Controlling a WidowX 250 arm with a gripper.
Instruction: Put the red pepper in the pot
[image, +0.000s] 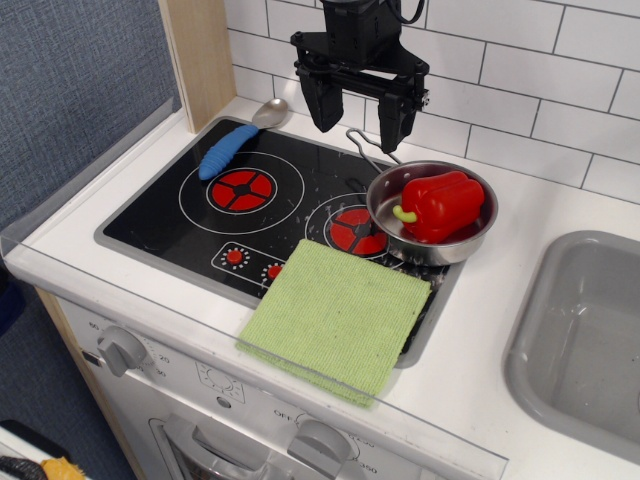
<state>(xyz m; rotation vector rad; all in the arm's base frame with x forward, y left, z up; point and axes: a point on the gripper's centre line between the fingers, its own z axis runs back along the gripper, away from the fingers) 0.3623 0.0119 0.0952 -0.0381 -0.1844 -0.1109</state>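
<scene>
The red pepper (443, 204) lies inside the pot (390, 194), a shallow shiny steel pan on the right burner of the toy stove, its yellow-green stem pointing left. The pot's wire loop handle (362, 148) points up-left toward the wall. My gripper (357, 128) hangs open and empty above the back of the stove, up-left of the pot, its two black fingers (322, 110) spread wide just above the handle.
A green cloth (337, 315) lies over the stove's front right corner. A blue-handled spoon (240, 135) lies at the back left. A grey sink basin (588, 335) sits to the right. White tile wall behind; a wooden post (200, 60) at the left.
</scene>
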